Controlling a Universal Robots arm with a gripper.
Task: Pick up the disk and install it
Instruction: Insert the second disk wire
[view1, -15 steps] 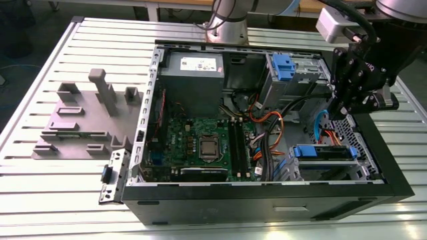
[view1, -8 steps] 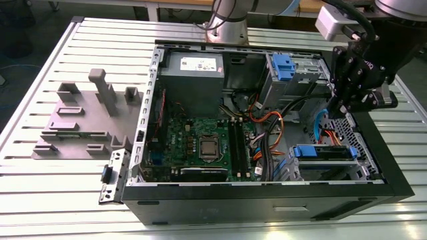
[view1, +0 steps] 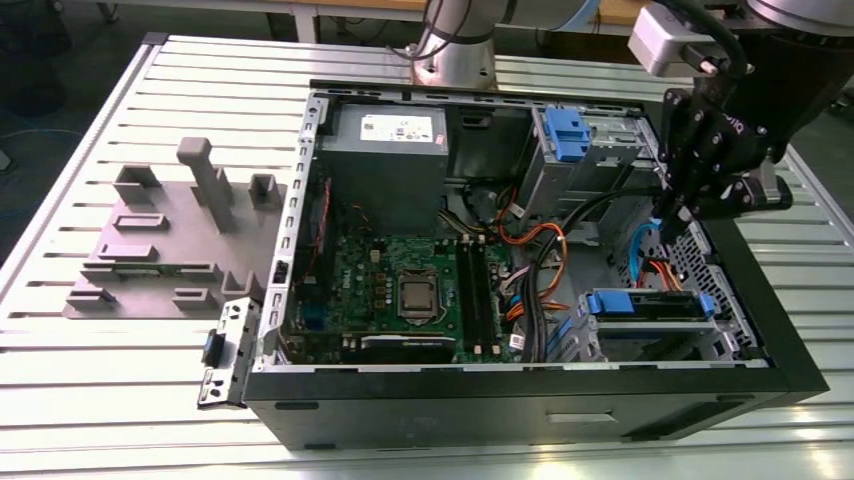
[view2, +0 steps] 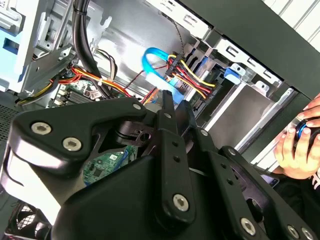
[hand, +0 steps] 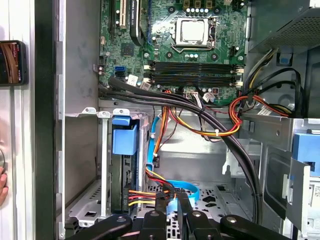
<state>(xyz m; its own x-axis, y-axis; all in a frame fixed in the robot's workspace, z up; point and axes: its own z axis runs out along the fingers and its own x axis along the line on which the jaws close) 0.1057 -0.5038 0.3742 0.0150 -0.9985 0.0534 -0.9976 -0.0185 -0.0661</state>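
In the exterior view the disk (view1: 647, 304) sits on edge in the lower drive bay at the near right corner of the open computer case (view1: 534, 390). Its blue rails show and its label is hidden. In the first wrist view the disk (hand: 123, 150) stands in the metal cage under a blue tab. My gripper (view1: 678, 215) hangs inside the case's right side, above and behind that bay. In both wrist views my gripper (view2: 169, 102) (hand: 172, 206) is close to a blue flat cable (hand: 187, 190) and a bundle of red, yellow and black wires (view2: 192, 75).
A grey moulded fixture (view1: 167, 240) lies on the slatted table left of the case. Inside are the motherboard (view1: 400, 290), a grey power supply (view1: 387, 140) and an upper cage with a blue latch (view1: 566, 135). A person's hand (view2: 300, 145) rests beside the case.
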